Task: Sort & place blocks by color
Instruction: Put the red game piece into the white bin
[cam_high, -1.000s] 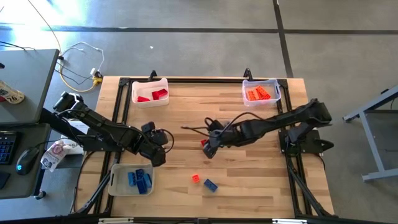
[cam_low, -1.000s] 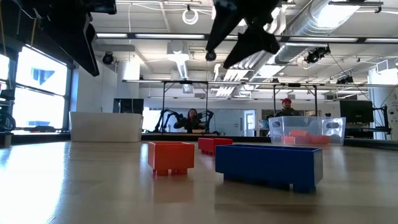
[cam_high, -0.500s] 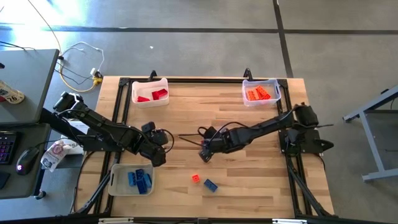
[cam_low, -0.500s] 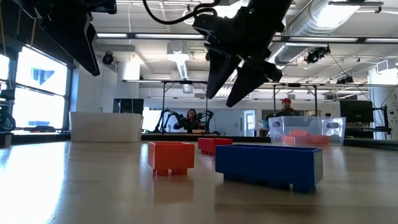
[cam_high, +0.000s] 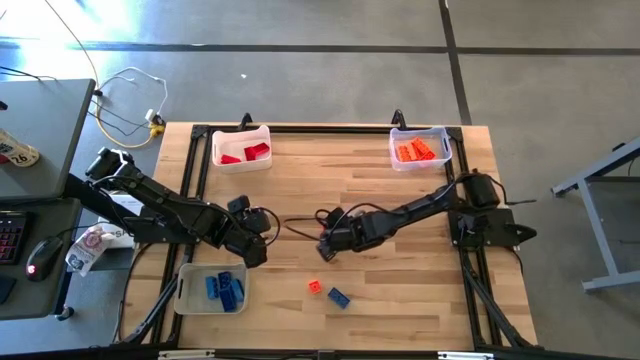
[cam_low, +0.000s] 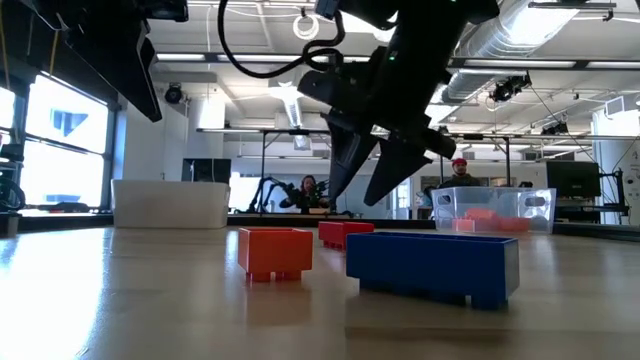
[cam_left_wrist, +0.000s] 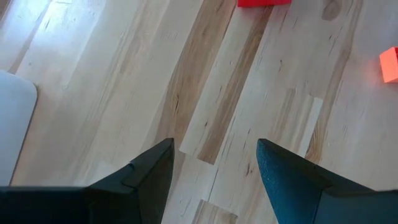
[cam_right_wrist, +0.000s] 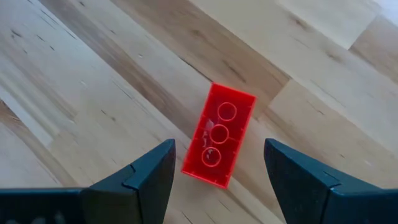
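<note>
A red three-stud brick (cam_right_wrist: 219, 135) lies flat on the table, loose, near the middle (cam_high: 324, 252) and behind the other loose bricks in the low view (cam_low: 345, 232). My right gripper (cam_right_wrist: 217, 186) hangs open just above it (cam_low: 365, 185), one finger on either side, touching nothing. An orange brick (cam_high: 314, 287) (cam_low: 275, 252) and a blue brick (cam_high: 339, 297) (cam_low: 432, 265) rest on the table nearer the front edge. My left gripper (cam_left_wrist: 211, 180) is open and waits over bare wood left of centre (cam_high: 255, 238).
Three whitish trays stand on the table: one with red bricks at the far left (cam_high: 241, 148), one with orange bricks at the far right (cam_high: 420, 147), one with blue bricks at the near left (cam_high: 210, 288). A black frame (cam_high: 330, 128) runs along the table's edges.
My right gripper has come down toward the red brick, staying open. The bricks have kept their places.
</note>
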